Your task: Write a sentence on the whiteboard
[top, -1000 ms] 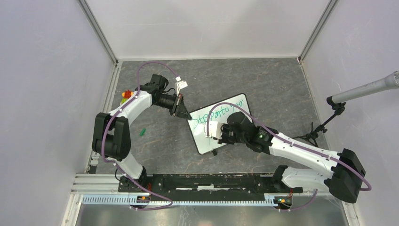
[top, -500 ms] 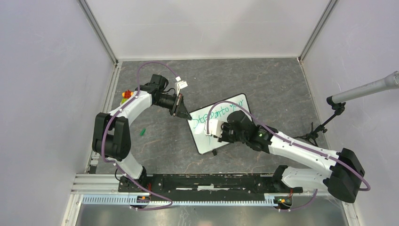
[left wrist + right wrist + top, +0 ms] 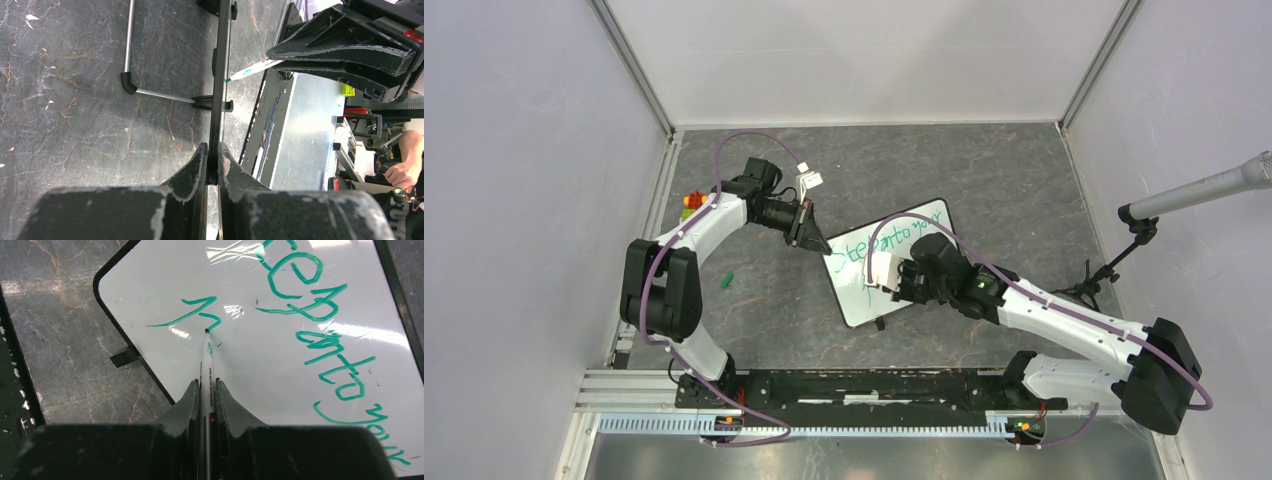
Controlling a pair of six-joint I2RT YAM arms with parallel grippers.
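The whiteboard (image 3: 854, 298) sits on the surface (image 3: 1004, 180), between the two arms. The left end effector (image 3: 212, 152) is clamped on the board's edge, unchanged from one second ago. The right end effector (image 3: 205, 386) grips a marker (image 3: 206, 360), whose tip touches the board at the second line of the sentence (image 3: 320, 335). This end effector has shifted slightly rightward.
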